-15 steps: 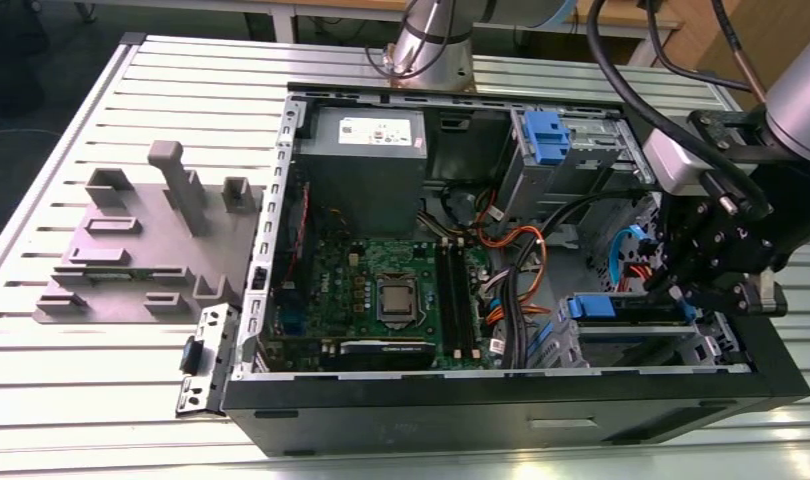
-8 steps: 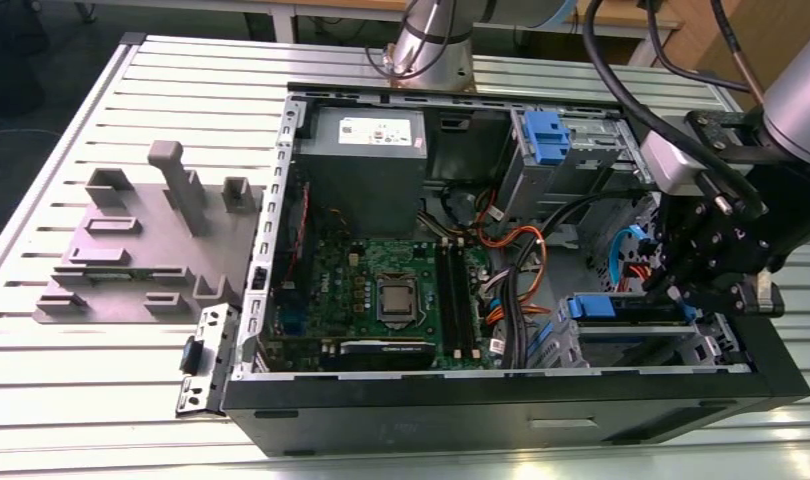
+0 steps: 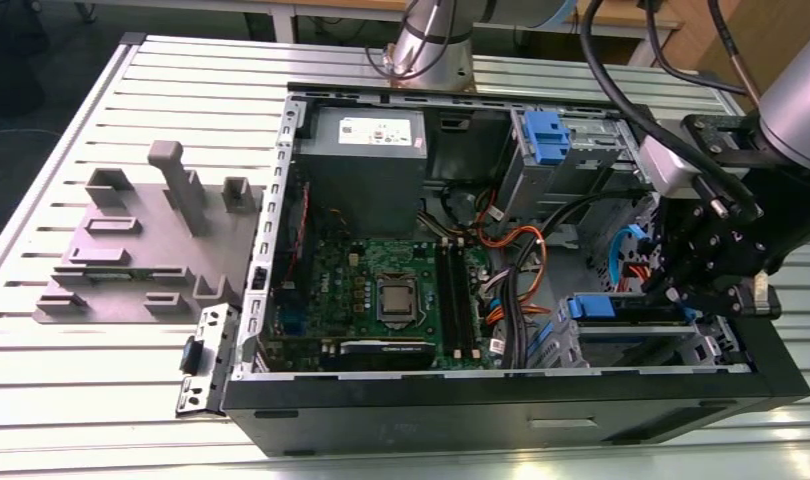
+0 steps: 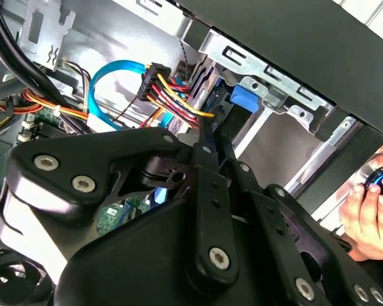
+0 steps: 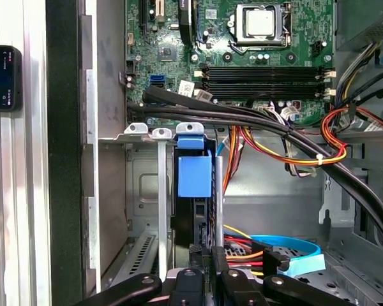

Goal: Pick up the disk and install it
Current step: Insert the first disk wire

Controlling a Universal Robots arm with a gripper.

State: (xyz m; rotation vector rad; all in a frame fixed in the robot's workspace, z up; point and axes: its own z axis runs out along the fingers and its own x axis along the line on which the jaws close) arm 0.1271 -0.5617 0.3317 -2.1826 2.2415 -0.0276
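Observation:
The disk (image 5: 195,175) stands edge-on in a metal drive bay of the open computer case (image 3: 512,410), its blue carrier tab facing up out of the bay. In the exterior view the disk (image 3: 599,306) sits in the bay at the case's near right corner. My gripper (image 3: 692,300) hangs right over that bay. In the first wrist view the gripper (image 5: 205,252) has its black fingers close together at the disk's near end, with no gap showing between them. The second wrist view has the gripper (image 4: 214,137) reaching towards the disk's blue tab (image 4: 242,99).
Thick black cables (image 5: 242,118) and red-yellow-orange wires (image 5: 287,156) cross just beside the bay, along with a blue flat cable (image 5: 300,255). The motherboard (image 3: 378,290) and grey power-supply box (image 3: 365,150) fill the case. A person's hand (image 4: 370,210) is outside the case wall. A grey fixture (image 3: 138,250) lies on the table.

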